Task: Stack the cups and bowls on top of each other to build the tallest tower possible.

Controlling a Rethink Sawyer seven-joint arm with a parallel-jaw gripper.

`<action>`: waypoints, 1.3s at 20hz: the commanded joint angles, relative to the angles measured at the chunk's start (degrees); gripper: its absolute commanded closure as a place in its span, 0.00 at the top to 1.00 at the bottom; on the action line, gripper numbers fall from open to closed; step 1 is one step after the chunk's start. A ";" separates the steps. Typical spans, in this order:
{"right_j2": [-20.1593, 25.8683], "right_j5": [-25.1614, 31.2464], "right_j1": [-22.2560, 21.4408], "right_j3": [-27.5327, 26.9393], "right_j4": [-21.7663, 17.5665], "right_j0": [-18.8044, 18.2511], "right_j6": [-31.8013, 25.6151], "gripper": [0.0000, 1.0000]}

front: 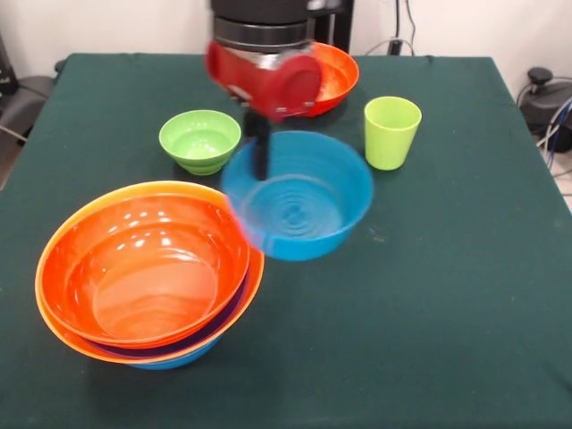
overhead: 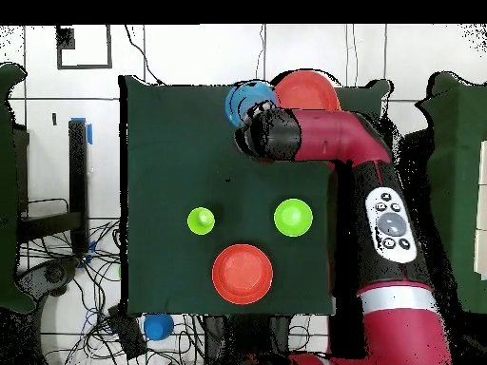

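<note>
My gripper (front: 259, 159) comes down from the top centre and is shut on the far rim of a blue bowl (front: 299, 198), which hangs tilted well above the cloth. The tower (front: 147, 273) stands at the near left, with a red-orange bowl innermost and orange, purple and blue rims around it. A small lime-green bowl (front: 200, 140) sits behind it, and the lime-green cup (front: 391, 131) stands upright at the right. A red-orange bowl (front: 332, 76) lies behind my wrist. In the overhead view the blue bowl (overhead: 243, 100) is beside the tower (overhead: 306, 91).
The table is covered with a dark green cloth (front: 447, 313). My red arm (overhead: 380, 209) lies along one table edge in the overhead view. Cables and a blue object (overhead: 157, 326) lie off the table by the robot's side.
</note>
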 commanded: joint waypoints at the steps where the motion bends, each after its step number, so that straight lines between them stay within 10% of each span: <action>1: 6.36 6.37 3.14 -2.13 -1.69 -3.55 -20.59 0.00; 26: 7.06 -3.35 12.48 -1.75 -6.78 -10.61 -22.68 0.00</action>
